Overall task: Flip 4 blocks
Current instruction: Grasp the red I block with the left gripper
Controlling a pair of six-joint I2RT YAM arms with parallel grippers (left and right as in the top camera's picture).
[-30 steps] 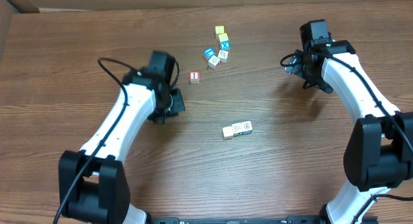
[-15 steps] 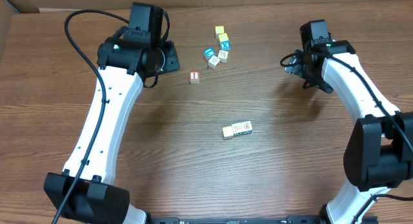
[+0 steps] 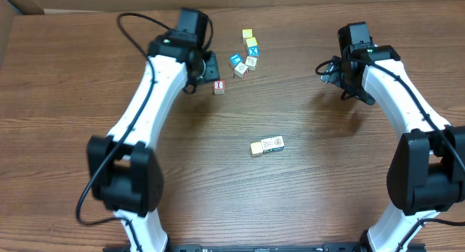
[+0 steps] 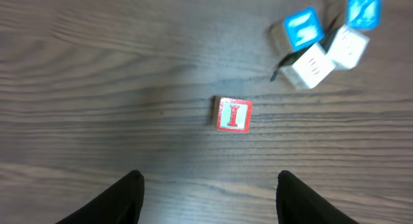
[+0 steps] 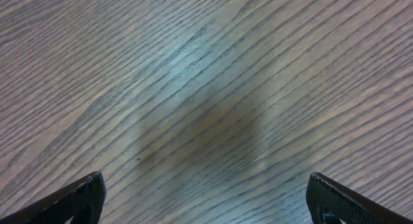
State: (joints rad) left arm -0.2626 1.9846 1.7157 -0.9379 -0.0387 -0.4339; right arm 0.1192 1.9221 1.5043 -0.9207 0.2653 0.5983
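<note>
A red-and-white block [image 3: 219, 86] [image 4: 232, 114] lies alone on the wooden table, red letter face up. My left gripper [image 3: 208, 67] [image 4: 210, 179] hovers just beside it, open, with nothing between the fingers. The block sits a little ahead of the fingertips in the left wrist view. Two pale cream blocks [image 4: 310, 66] [image 4: 349, 46] rest in a cluster [image 3: 245, 57] beyond it, touching two blue-faced cubes [image 4: 303, 27]. Another pair of cream blocks [image 3: 267, 145] lies side by side at mid-table. My right gripper [image 3: 334, 74] [image 5: 205, 182] hangs open over bare wood at the far right.
Yellow-faced cubes [image 3: 248, 35] sit at the far end of the cluster. A cardboard edge [image 3: 9, 34] borders the table at the back left. The right wrist view holds only wood grain.
My left arm has swung from the left-middle of the table up and right to the red-and-white block, and its jaws have opened. The right arm and all blocks stayed put.
</note>
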